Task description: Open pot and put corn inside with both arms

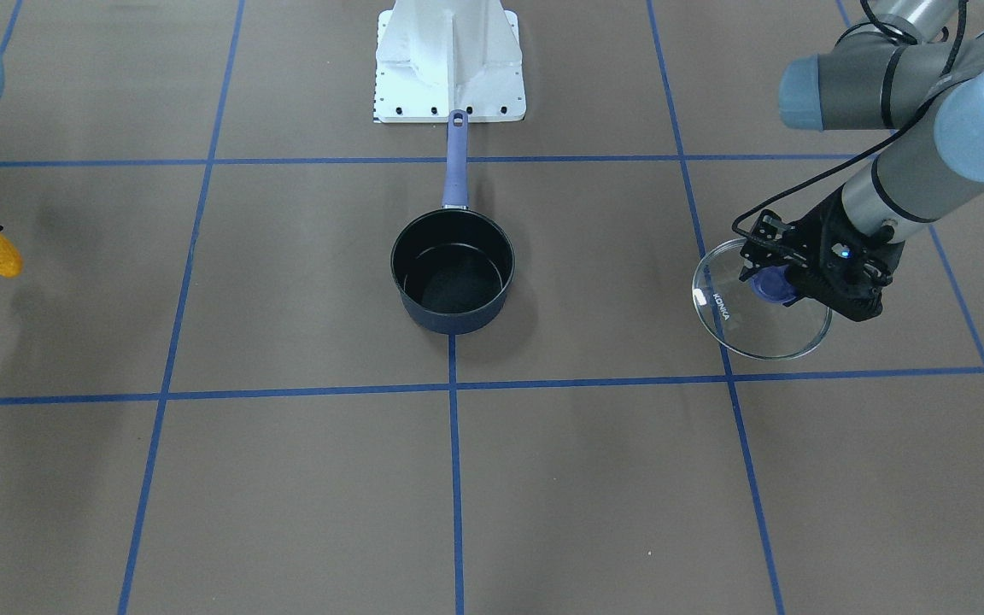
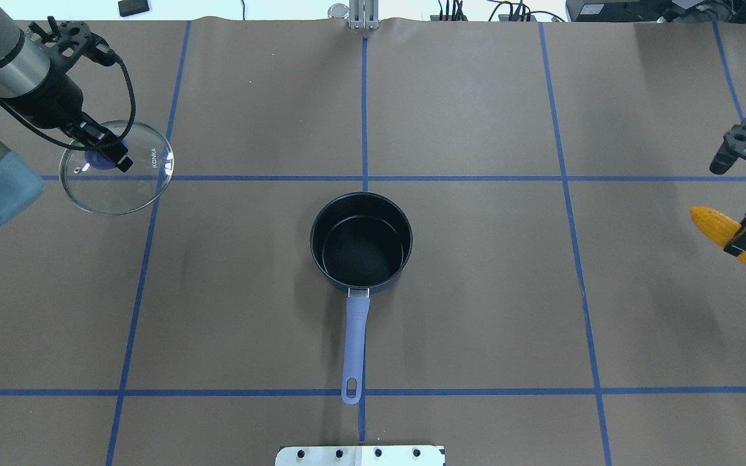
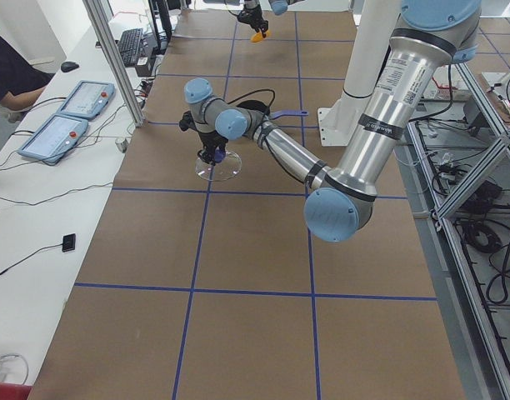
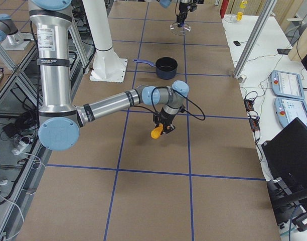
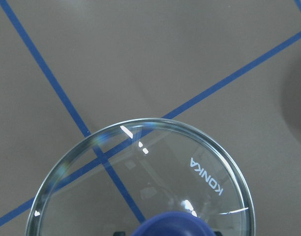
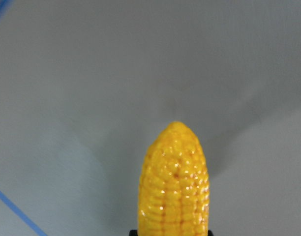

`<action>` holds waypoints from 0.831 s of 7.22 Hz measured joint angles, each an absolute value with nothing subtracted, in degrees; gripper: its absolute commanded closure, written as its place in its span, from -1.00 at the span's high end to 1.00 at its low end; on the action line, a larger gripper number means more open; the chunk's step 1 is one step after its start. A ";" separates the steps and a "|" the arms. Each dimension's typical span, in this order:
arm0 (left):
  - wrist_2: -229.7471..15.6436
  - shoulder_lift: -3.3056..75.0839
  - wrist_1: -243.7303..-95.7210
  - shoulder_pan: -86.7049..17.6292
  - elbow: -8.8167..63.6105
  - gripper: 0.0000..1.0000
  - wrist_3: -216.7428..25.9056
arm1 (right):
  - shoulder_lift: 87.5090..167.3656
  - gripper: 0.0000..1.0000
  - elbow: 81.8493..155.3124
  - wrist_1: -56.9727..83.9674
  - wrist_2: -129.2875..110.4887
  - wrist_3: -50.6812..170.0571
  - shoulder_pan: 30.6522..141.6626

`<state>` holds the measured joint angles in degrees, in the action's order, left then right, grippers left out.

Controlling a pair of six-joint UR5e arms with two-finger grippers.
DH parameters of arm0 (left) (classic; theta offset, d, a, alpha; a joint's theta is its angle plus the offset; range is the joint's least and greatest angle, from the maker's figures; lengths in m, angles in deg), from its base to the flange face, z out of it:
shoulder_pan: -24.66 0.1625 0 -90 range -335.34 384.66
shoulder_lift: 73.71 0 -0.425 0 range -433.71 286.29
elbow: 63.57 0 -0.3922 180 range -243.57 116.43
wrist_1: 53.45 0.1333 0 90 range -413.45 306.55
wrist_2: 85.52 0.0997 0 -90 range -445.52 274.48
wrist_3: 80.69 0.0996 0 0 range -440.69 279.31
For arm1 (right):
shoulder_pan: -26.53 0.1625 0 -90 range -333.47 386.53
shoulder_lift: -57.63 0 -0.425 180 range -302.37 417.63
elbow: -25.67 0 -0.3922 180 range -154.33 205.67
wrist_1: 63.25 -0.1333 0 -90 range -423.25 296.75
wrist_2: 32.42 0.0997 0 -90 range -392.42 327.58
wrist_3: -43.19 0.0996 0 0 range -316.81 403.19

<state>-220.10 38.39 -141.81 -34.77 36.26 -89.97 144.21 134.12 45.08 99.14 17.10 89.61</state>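
Open pot (image 2: 361, 241) stands at the middle of the bench (image 2: 476, 323), well apart from both hands. Left hand (image 2: 106, 154) grips the glass lid (image 2: 133, 188) by its knob. Right hand (image 2: 743, 236) clamps the corn (image 2: 710, 223) off-centre, so the cob could pivot loose on the way over. The lid is clear of the bench.

The brown table (image 2: 476, 310), gridded with blue tape (image 2: 364, 116), carried the uncovered pot (image 2: 361, 241) at its centre, handle pointing toward the white base mount (image 2: 360, 455).

Robotics lab: arms (image 3: 397, 92) on table (image 2: 476, 323) w/ blue tape grid (image 2: 364, 116), pendants (image 3: 82, 98) + keyboard (image 3: 130, 46) on bench (image 3: 38, 208) upper left of left-side view, alu frame (image 3: 115, 58), cables (image 3: 480, 275) at right edge.
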 measured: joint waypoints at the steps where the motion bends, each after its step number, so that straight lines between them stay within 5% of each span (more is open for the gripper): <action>1: -220.14 37.50 -142.07 -34.87 35.56 0.10 -87.99 | 141.12 -0.56 134.96 46.28 102.00 21.59 89.38; 6: -221.36 33.89 -154.16 -37.61 25.67 0.10 -82.54 | 123.04 -0.55 136.18 42.39 104.61 62.26 76.02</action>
<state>-221.36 33.89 -154.16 -37.61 25.67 -82.54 123.04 136.18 42.39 104.61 62.26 76.02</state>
